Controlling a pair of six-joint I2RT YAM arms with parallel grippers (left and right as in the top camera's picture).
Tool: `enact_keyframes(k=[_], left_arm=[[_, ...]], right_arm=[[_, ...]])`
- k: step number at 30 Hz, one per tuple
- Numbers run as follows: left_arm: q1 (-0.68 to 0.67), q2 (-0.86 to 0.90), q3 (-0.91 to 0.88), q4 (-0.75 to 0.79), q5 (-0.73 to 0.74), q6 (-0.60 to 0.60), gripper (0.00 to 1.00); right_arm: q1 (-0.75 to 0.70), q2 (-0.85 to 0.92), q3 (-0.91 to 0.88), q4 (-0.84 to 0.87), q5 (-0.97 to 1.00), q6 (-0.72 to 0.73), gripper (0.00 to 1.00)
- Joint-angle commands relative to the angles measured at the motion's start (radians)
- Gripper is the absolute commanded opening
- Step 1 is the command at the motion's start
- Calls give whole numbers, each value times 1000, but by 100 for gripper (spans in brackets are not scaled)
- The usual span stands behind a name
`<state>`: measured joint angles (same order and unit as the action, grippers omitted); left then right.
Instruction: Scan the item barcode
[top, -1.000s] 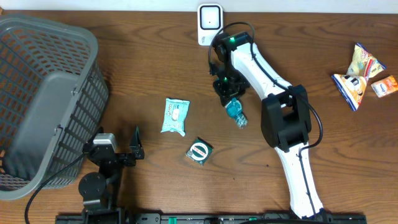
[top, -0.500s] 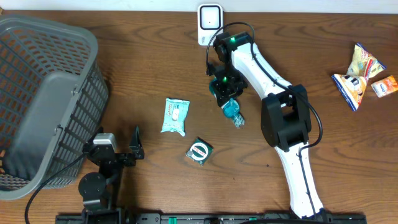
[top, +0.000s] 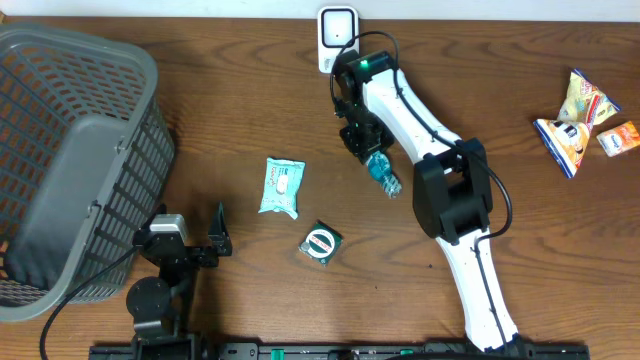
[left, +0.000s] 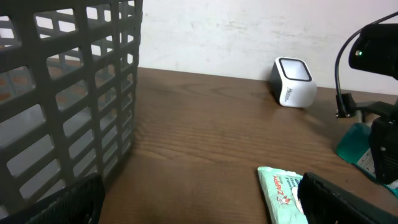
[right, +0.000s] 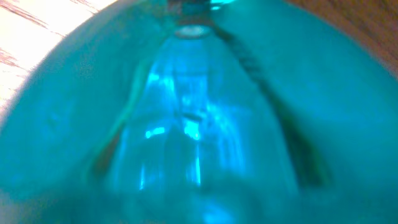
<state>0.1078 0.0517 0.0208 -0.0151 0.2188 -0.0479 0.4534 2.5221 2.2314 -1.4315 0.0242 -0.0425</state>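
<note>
Overhead shows the right pincer (top: 358, 137) clamped on the teal bottle (top: 381, 174), held just short of the white scanner (top: 338, 38) at the far edge of the bench (top: 230, 90), so the scan itself seems yet to come; the left pincer (top: 219, 238) rests wide open.

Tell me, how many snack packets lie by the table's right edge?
3: a yellow packet at the back, a blue-and-white packet just nearer the arms, and an orange packet at the very edge. None looks hidden.

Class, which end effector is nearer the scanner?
Right. The right end effector, holding a bottle, is close before the scanner; left end effector sits far off by the basket.
</note>
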Motion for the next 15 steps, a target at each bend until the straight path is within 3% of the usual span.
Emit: enact_keyframes(k=[1, 7, 15], left_arm=[[0, -2, -17, -33, 12, 2, 98], [0, -2, -17, -33, 12, 2, 98], [0, -2, -17, -33, 12, 2, 98]], right_arm=[[19, 34, 12, 3, 23, 16, 35], [15, 34, 55, -31, -61, 20, 52], [13, 34, 117, -50, -61, 20, 55]])
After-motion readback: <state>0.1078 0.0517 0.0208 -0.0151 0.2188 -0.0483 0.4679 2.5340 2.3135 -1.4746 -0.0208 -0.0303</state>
